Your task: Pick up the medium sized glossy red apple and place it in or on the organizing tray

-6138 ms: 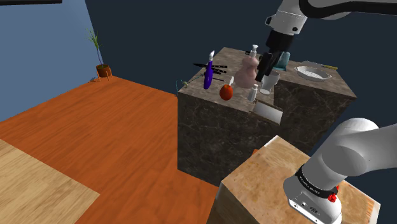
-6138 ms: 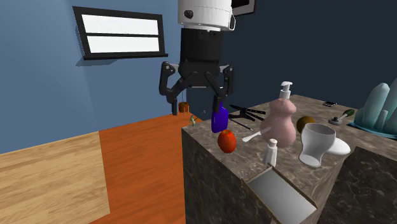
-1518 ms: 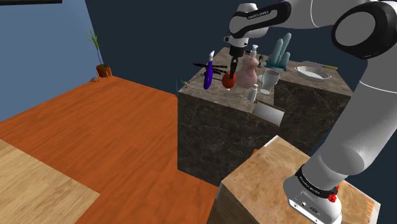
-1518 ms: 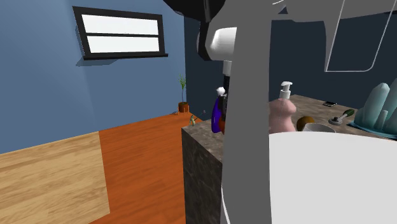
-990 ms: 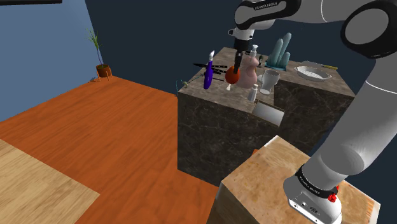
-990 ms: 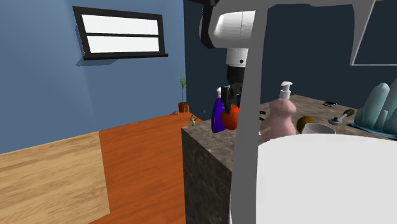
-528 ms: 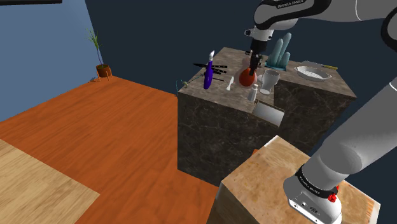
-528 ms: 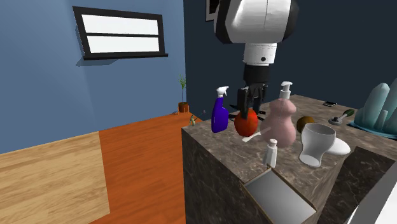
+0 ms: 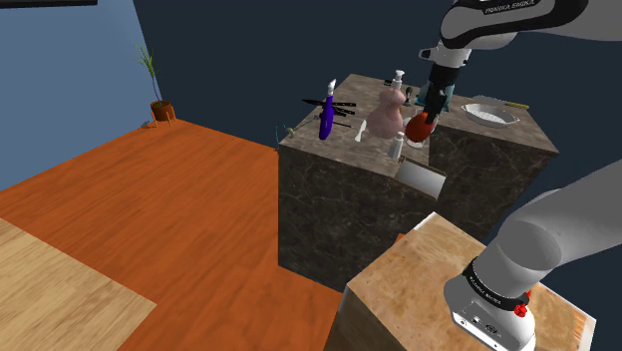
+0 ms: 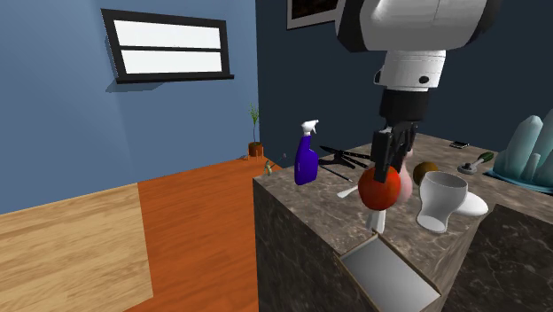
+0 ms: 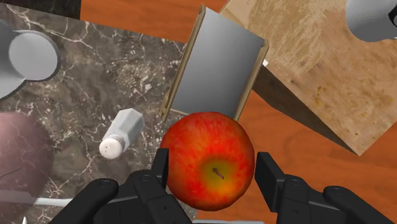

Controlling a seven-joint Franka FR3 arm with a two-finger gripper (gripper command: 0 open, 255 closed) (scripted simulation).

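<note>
A glossy red apple (image 9: 418,130) (image 10: 380,188) (image 11: 207,159) hangs in the air above the dark marble counter (image 9: 329,150), clasped between the two black fingers of my gripper (image 9: 423,124) (image 10: 384,175) (image 11: 212,168). The gripper is shut on it. In the wrist view the apple's stem end faces the camera. The grey rectangular tray (image 9: 421,177) (image 10: 390,275) (image 11: 219,67) sits tilted at the counter's front edge, just past the apple as seen along the gripper. A small white shaker (image 11: 121,130) (image 10: 377,219) stands on the counter beside the tray, close under the apple.
On the counter stand a pink soap bottle (image 9: 385,116), a white cup (image 10: 441,199), a blue spray bottle (image 9: 326,115) (image 10: 307,156), a white dish (image 9: 490,114) and a teal crystal-like piece (image 10: 527,146). The wooden-topped stand (image 9: 439,279) lies below, over an orange floor.
The gripper has carried the apple toward the shoulder view's right, from beside the spray bottle past the pink bottle to a spot by the cup and shaker. The arm has swung with it.
</note>
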